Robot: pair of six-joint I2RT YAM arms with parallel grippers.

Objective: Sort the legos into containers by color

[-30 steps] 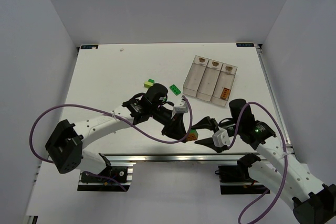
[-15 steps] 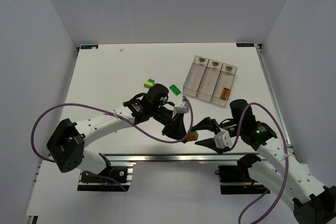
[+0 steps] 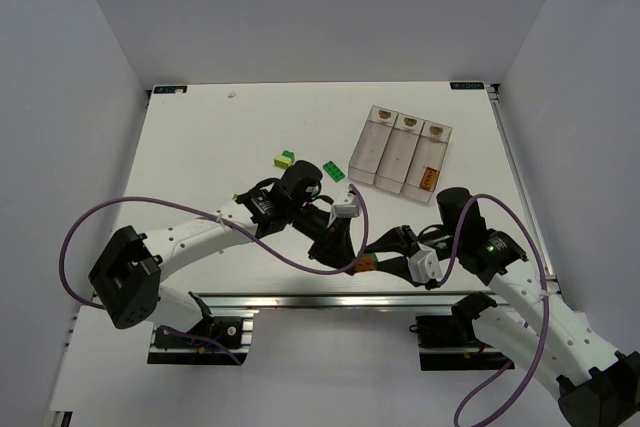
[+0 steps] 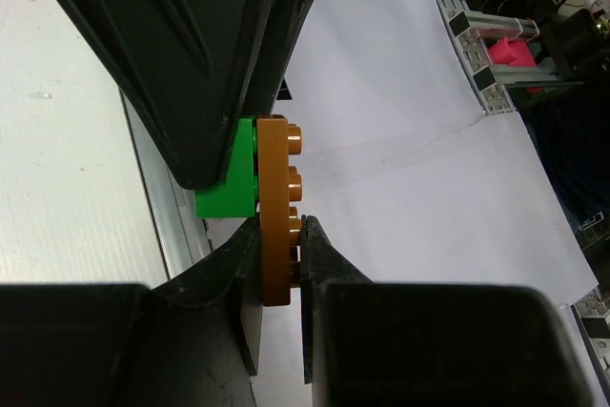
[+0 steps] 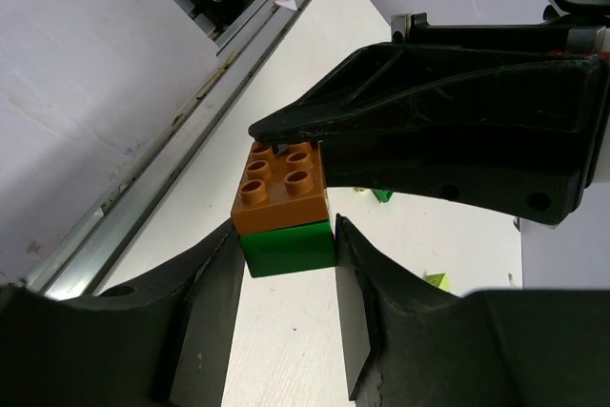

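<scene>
White table (image 3: 220, 137) (matte) between plain grey walls (image 3: 300, 7)

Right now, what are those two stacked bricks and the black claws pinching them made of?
The orange studded brick and the green brick beneath look like hard moulded plastic: crisp edges, smooth faint sheen. The black claw fingers seem matte rigid plastic, possibly printed; hard to tell.

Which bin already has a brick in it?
The rightmost bin in the top view: only it holds an orange brick, at its near end.
</scene>
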